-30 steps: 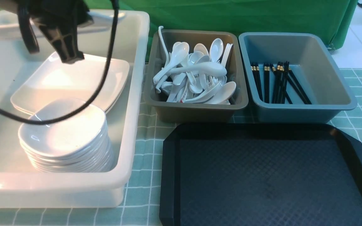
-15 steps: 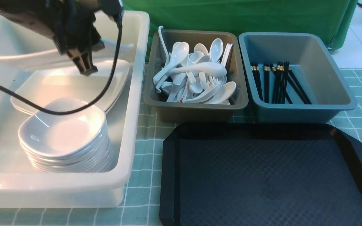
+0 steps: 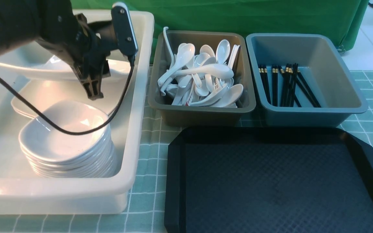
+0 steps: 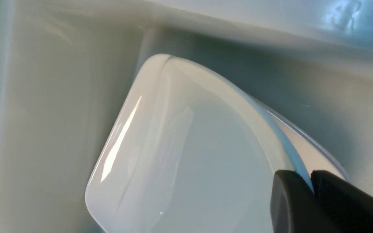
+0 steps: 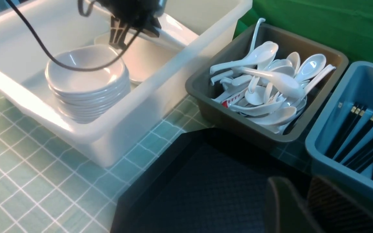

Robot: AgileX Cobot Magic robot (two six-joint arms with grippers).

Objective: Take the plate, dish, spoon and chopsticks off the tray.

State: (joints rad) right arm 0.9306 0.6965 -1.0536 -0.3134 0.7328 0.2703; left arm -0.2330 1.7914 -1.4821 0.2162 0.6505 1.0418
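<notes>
firmly between closed jaws of left end effector [image 4: 306, 183]: rim of the plate [image 4: 186, 155]

Left arm is reaching in from the left side, wrist pitching downward. Left gripper [image 3: 92, 91] is pointing down, jaws pinching the rim of the plate [image 3: 28, 69]. Right gripper [image 5: 305, 197] is showing only its dark fingers [image 5: 283, 207]; jaw spacing unclear.

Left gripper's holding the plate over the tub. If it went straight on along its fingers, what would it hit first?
Most likely the stacked plates lying in the white tub just under the left gripper; the pile of dishes sits nearer, though depth is unclear.
</notes>
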